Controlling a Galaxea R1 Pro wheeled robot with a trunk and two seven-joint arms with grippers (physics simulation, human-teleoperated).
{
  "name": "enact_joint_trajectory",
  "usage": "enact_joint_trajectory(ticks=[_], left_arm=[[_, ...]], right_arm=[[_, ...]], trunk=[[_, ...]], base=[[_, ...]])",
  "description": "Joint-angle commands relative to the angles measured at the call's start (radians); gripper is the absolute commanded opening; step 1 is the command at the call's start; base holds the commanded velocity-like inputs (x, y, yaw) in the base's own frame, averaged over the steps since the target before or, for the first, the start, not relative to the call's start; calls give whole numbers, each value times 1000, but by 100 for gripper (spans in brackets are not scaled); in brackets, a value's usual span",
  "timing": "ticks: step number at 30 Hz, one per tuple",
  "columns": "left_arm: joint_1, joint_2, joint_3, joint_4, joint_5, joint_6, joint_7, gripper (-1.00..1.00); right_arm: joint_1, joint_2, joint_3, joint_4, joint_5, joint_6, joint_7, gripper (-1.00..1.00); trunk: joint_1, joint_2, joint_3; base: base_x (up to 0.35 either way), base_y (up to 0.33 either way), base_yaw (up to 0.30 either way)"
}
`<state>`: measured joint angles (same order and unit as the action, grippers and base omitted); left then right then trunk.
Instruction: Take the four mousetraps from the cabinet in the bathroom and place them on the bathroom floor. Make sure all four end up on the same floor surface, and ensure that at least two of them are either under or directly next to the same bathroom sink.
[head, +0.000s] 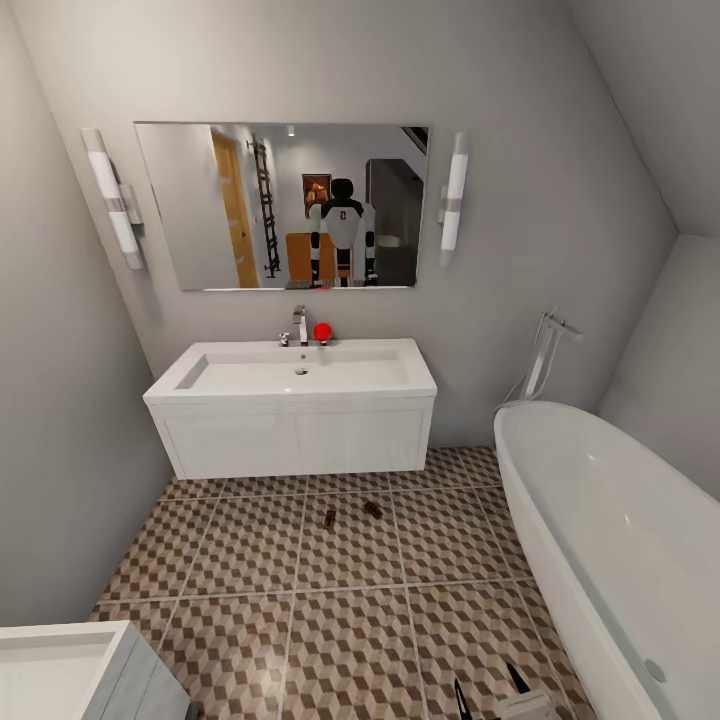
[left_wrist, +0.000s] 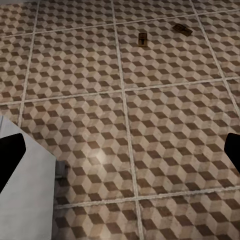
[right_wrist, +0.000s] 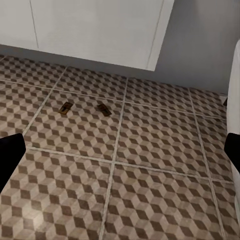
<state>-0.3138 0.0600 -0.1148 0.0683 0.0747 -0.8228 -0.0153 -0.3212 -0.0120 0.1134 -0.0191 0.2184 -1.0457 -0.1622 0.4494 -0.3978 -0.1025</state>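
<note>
Here we see two mousetraps (head: 330, 519) (head: 372, 509) lying near each other on the cube-patterned bathroom floor (head: 350, 640), just in front of the wall-hung sink (head: 295, 415). Both our left gripper (left_wrist: 120, 155) and right gripper (right_wrist: 120, 152) are spread wide, holding nothing.

Two mousetraps lie on the floor (head: 350, 640): one (head: 330, 519) and another (head: 372, 509) just beside it. One sink (head: 295, 405) hangs on the wall, with one tap (head: 300, 325) and one red ball (head: 322, 331). One mirror (head: 285, 205), two wall lamps (head: 113, 197) (head: 455, 195), one bathtub (head: 620, 540).
</note>
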Motion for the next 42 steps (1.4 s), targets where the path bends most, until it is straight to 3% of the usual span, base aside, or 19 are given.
enact_joint_trajectory(ticks=[1,28,35,42], left_arm=[[-1,-1,-8,4,8,-5,-2,100],[-2,-5,-8,5,10,-1,-2,100],[-2,-6,-8,5,10,-1,-2,100],[-2,-6,-8,6,10,-1,-2,100]], right_arm=[[-1,0,8,1,4,-2,-11,100],[1,3,6,0,4,-2,-13,100],[1,14,6,0,4,-2,-13,100],[1,15,6,0,4,-2,-13,100]], trunk=[[1,-2,-2],[1,-2,-2],[1,-2,-2],[1,-2,-2]], base=[[0,0,0],[0,0,0],[-3,0,0],[-224,0,0]])
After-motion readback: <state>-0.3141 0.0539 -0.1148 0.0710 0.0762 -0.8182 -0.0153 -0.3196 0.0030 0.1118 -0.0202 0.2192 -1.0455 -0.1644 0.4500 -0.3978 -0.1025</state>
